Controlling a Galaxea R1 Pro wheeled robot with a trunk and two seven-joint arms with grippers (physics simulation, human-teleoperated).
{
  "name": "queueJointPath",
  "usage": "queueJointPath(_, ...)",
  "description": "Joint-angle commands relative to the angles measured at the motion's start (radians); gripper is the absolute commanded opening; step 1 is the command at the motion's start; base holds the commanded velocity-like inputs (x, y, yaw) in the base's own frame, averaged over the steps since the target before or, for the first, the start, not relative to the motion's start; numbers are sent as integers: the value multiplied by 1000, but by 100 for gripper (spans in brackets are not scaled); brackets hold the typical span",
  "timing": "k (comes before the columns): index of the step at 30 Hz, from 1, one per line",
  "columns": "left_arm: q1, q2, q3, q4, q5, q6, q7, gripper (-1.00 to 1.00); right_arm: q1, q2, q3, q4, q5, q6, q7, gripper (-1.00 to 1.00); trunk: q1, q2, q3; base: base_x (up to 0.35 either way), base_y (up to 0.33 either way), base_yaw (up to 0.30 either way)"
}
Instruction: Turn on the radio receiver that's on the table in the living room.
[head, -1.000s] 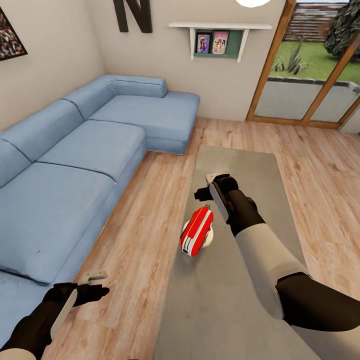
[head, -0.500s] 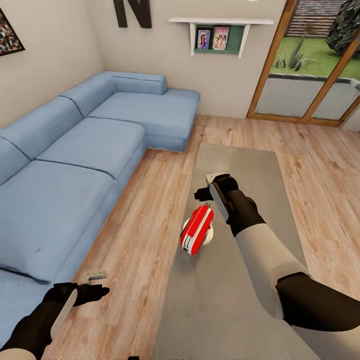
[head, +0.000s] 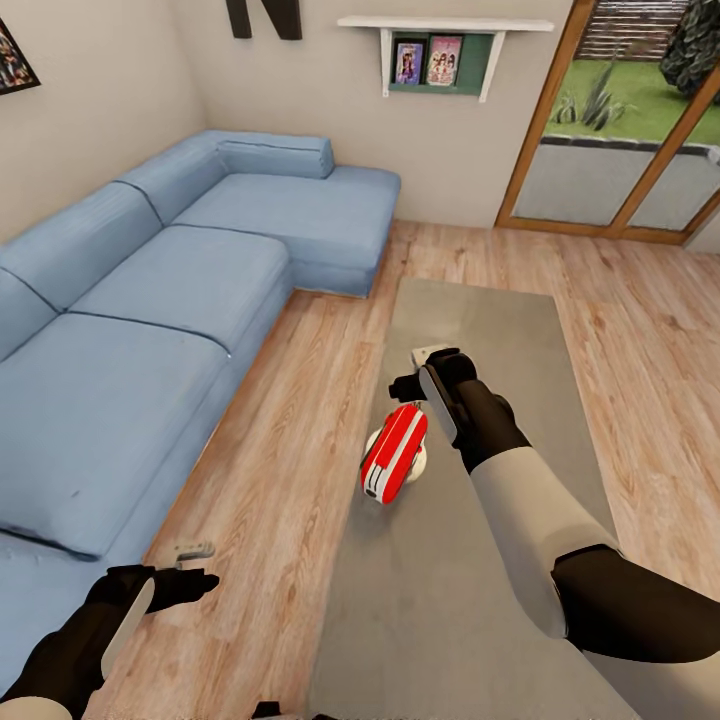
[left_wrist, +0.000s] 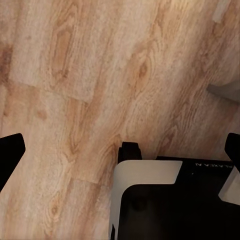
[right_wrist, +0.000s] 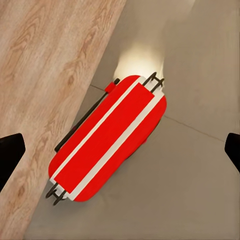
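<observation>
The radio receiver (head: 394, 456) stands on edge near the left rim of the table (head: 480, 600), close to the wood floor (head: 290, 440), red edge and white band up, thin wire handle showing along one side in the right wrist view. The right hand (head: 412, 372) hovers just past it, fingers spread apart, and this looks like the final approach: next it has to come down onto the radio's switch, which I can't pick out from here. Off to the side, the left hand (head: 196, 565) hangs open above the floor beside the blue sofa (head: 150, 330).
</observation>
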Motion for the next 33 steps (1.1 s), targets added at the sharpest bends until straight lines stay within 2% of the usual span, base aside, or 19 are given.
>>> queueJointPath(1, 0, 0, 0, 0, 0, 0, 0, 100, 0, 0, 0, 0, 0, 0, 0, 100, 0, 0, -2, 0, 0, 0)
queueJointPath(33, 0, -2, 1, -2, 0, 0, 0, 100, 0, 0, 2, 8, 3, -4, -6, 100, 0, 0, -54, 0, 0, 0)
